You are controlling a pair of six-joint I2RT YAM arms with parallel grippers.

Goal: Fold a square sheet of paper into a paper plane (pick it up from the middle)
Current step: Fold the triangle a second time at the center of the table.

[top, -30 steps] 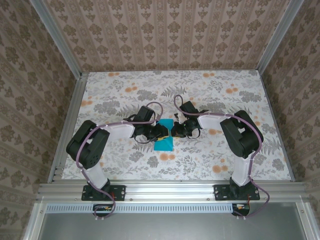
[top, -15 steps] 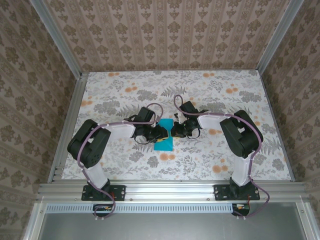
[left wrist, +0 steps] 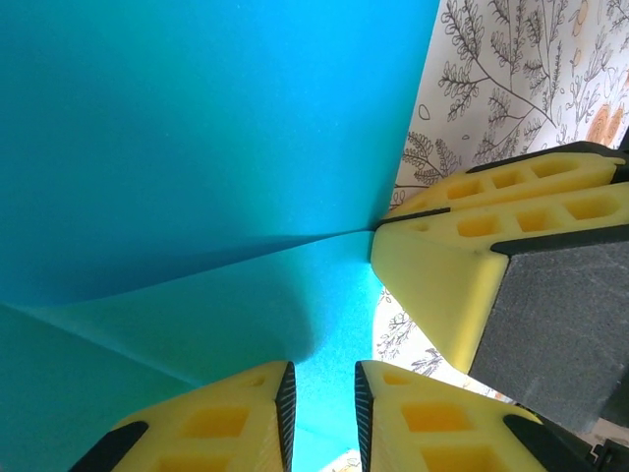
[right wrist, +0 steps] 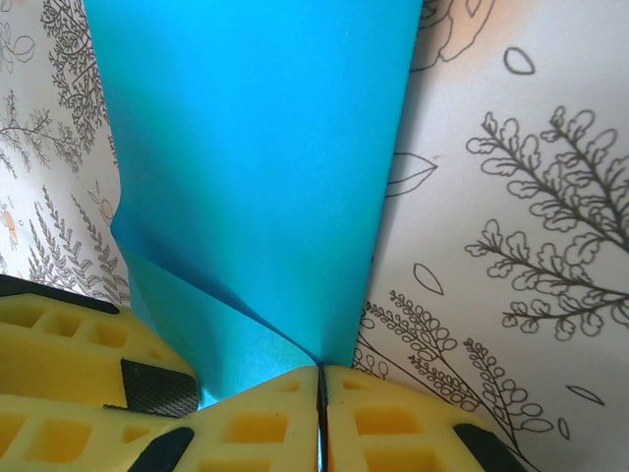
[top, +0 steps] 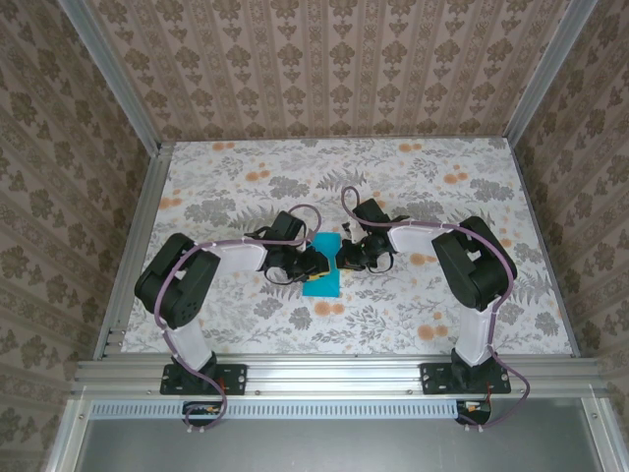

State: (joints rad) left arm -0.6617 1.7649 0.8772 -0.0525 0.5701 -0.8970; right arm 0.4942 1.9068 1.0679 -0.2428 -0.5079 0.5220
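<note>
The square sheet of paper [top: 322,281] is turquoise-blue and lies partly folded at the middle of the flowered table, between my two grippers. In the right wrist view the paper [right wrist: 256,147] rises in a fold. My right gripper [right wrist: 319,370] is shut on its lower edge where the layers meet. My left gripper [left wrist: 322,369] hovers just over the paper [left wrist: 197,147], its jaws a narrow gap apart with nothing between them. The right gripper's yellow fingers [left wrist: 442,256] pinch the paper's edge at the crease. From above, the left gripper [top: 311,262] and right gripper [top: 340,258] almost touch.
The flowered tablecloth [top: 413,187] stretches free on all sides of the paper. Aluminium rails [top: 334,374] frame the table, and patterned walls stand at the back and both sides. The left gripper's finger [right wrist: 59,344] sits close beside my right jaws.
The left arm has edged slightly toward the paper and its jaws have narrowed a little. The right gripper holds the paper as before.
</note>
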